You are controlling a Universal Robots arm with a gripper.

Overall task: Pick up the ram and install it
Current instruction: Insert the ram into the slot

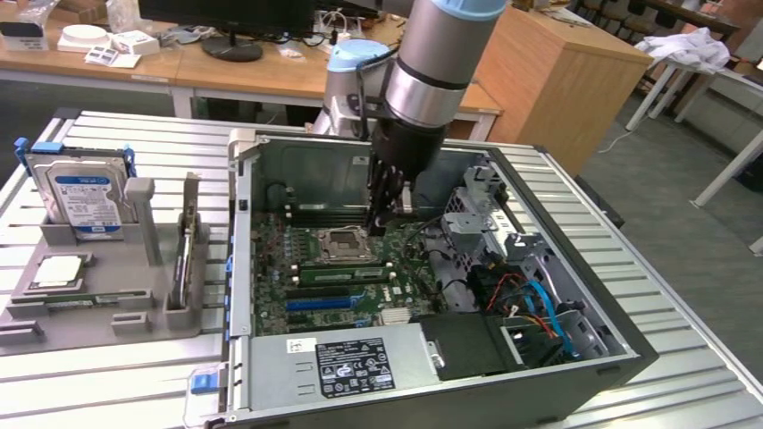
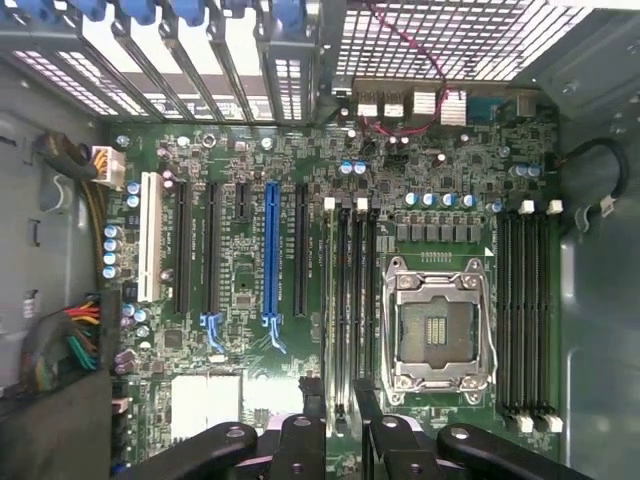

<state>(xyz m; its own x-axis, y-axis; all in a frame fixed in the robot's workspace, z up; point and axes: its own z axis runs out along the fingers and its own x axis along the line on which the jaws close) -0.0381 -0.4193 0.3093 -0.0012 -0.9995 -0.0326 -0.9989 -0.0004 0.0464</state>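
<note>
Gripper (image 2: 338, 412) open, raised clear of the ram (image 2: 331, 300) in its slot — seating likely wants straight, even down-pressure, clips latched both ends.

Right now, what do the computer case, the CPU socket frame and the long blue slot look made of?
Computer case: sheet metal, matt grey, going by folded edges and punched vents. CPU socket frame: bright bare metal, probably steel; it glints. Long blue slot: likely moulded plastic, with an even, dull colour.
</note>
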